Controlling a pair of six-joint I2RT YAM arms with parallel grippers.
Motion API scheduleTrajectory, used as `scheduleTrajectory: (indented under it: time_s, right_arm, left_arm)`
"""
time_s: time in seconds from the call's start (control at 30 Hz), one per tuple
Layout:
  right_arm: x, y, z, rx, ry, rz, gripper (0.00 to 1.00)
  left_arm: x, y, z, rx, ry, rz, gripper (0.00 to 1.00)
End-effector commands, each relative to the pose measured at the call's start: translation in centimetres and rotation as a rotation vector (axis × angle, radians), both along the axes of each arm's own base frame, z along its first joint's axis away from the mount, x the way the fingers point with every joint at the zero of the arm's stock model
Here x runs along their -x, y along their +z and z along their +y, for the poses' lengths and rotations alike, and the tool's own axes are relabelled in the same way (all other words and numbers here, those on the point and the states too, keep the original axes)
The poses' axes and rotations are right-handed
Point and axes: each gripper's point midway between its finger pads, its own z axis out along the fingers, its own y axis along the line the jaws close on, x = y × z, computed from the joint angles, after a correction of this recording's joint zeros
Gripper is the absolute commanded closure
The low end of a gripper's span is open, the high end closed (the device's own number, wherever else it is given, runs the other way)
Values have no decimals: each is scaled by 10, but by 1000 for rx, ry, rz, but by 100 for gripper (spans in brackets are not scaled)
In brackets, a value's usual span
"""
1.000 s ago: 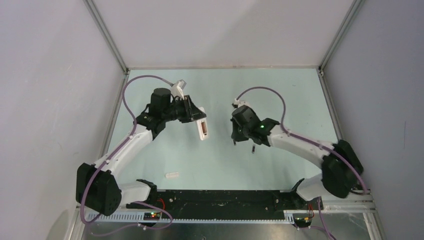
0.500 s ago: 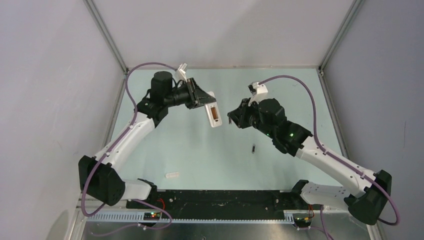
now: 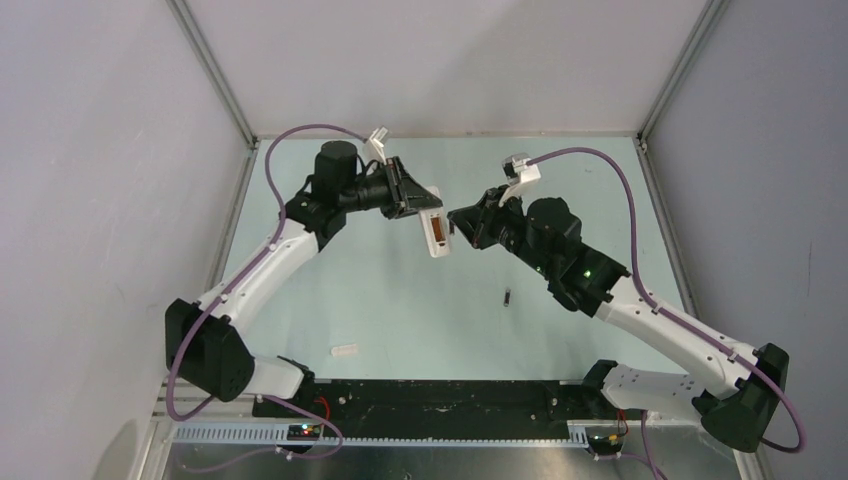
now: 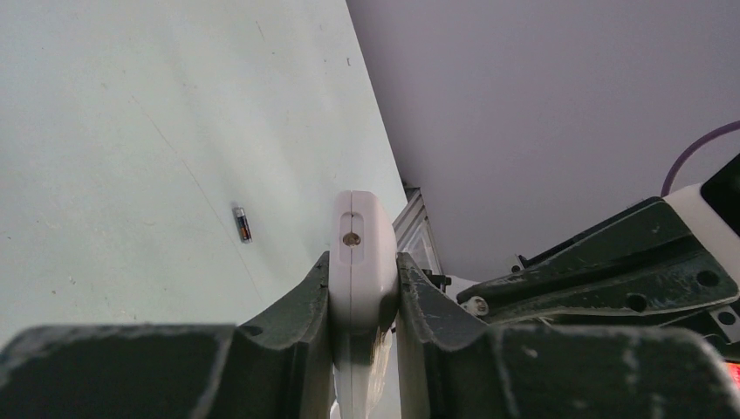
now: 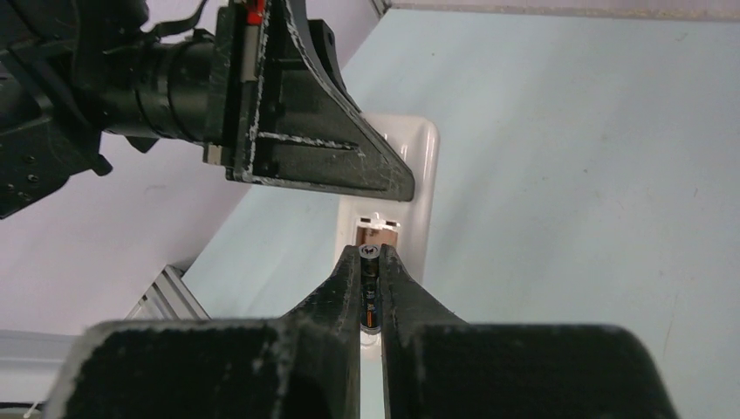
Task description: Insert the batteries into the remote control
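Seen from above, the left end effector (image 3: 427,212) pinches the white remote control (image 3: 437,235) by one end and holds it above the counter (image 3: 380,300). The brownish battery recess (image 3: 438,231) is turned up toward the camera. The right end effector (image 3: 458,222) meets the remote from 3 o'clock, its tips just beside the recess. This view shows a small dark battery at its fingertips.

The right wrist camera does too. Its fingers are pressed onto a slim dark battery (image 5: 369,301) held lengthwise between them, with the metal end cap pointing at the open recess. Whether the cap touches the recess cannot be told.

The left wrist camera shows the remote's narrow end edge-on, clamped between both fingers. It also shows a second battery (image 4: 242,223) lying on the counter at 10 o'clock from the remote. From above, that second battery sits at 4 o'clock from the remote, well apart from it. A small white cover strip (image 3: 344,350) lies at 7 o'clock, near the arm bases.
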Motion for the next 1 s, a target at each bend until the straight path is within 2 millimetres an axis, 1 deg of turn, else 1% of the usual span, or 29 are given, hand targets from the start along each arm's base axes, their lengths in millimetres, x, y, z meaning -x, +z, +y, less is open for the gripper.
scheduleTrajectory:
  time_s: [0.0,0.13,0.37,0.57,0.77,0.97]
  right_arm:
    - [-1,39,6,-77,14,-86,95]
    - [-4,30,11,-53,19,-78,95]
    - [-8,24,18,-32,25,-90,95]
    - [-10,14,22,1,25,-85,95]
    - [-14,2,22,37,9,-88,95]
    - [-15,-1,19,50,-2,-93,95]
  left_arm:
    - [1,18,-7,38,-29,-26,100]
    - [2,15,-10,45,-40,1,100]
    - [2,11,-13,56,-29,60,100]
    - [3,9,-14,69,-20,108,100]
    - [5,7,-15,78,-21,141,100]
    - [5,4,-14,70,-22,133,100]
